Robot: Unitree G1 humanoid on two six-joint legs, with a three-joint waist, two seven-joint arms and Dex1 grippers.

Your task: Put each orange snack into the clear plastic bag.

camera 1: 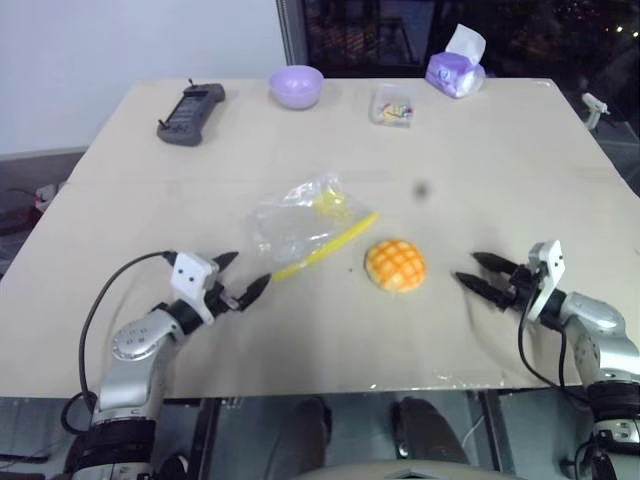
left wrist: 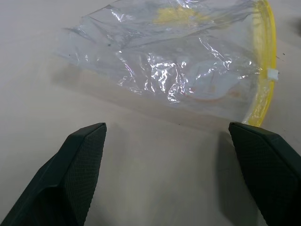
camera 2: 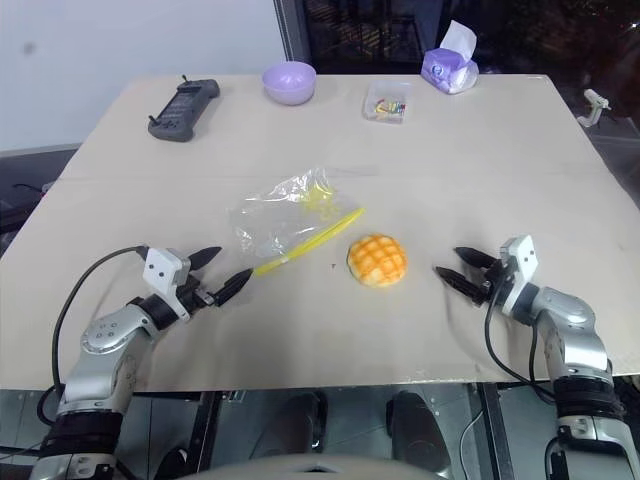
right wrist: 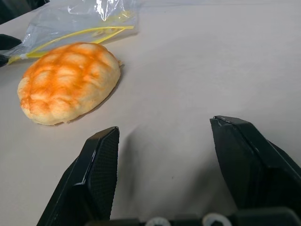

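- One orange snack (camera 1: 395, 265), a domed bun with a criss-cross grid on top, lies on the desk (camera 1: 500, 200) near its front middle, outside the bag.
- The clear plastic bag (camera 1: 297, 222) lies flat and crinkled just beside the bun, toward the robot's left and a little farther back; its yellow mouth strip (camera 1: 325, 251) runs slantwise, with the upper end nearest the bun, close but apart from it.
- The left gripper (camera 1: 242, 280) hovers low over the desk at the lower end of the yellow strip, its two black fingers spread wide and holding nothing; in the left wrist view the bag (left wrist: 174, 61) sits just ahead of the fingertips.
- The right gripper (camera 1: 478, 273) stands on the robot's right of the bun, pointing at it with a gap between; its fingers are parted and empty, and the right wrist view shows the bun (right wrist: 68, 82) ahead of them with the bag (right wrist: 75, 23) behind.
- Along the far edge of the desk stand a dark handheld controller (camera 1: 191, 113), a lilac bowl (camera 1: 296, 86), a small clear box (camera 1: 392, 107) with colourful bits and a purple tissue pack (camera 1: 456, 70).
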